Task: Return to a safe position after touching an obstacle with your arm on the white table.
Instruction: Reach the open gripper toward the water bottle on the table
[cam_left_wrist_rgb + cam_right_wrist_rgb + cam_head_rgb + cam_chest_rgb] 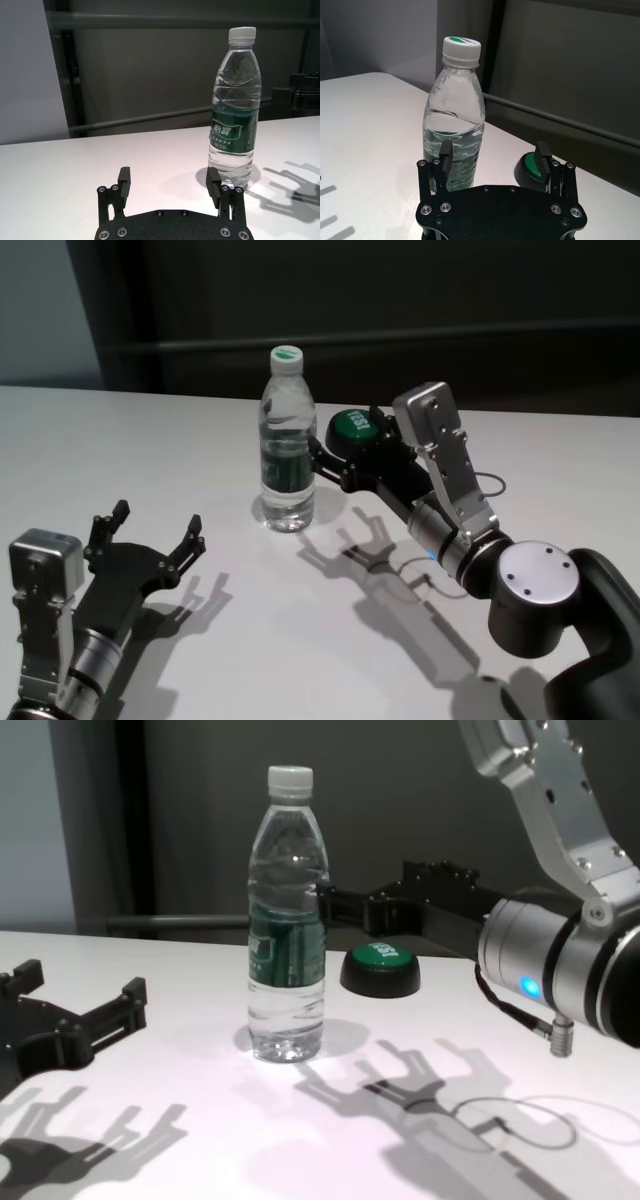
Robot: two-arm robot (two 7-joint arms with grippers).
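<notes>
The obstacle, a clear water bottle [287, 440] with a white cap and dark green label, stands upright mid-table on the white table [120, 430]. It also shows in the left wrist view [236, 110], the right wrist view [454, 120] and the chest view [287, 910]. My right gripper [342, 432] is open and empty, just right of the bottle above the table. One finger [325, 898] is at the bottle's side; I cannot tell whether it touches. My left gripper [155, 525] is open and empty, low at the near left, apart from the bottle.
A low green dome button [352, 428] on a black base sits just right of and behind the bottle, under the right gripper's fingers; it also shows in the chest view [380, 970]. A thin cable [520, 1115] hangs from the right arm. A dark wall runs behind the table.
</notes>
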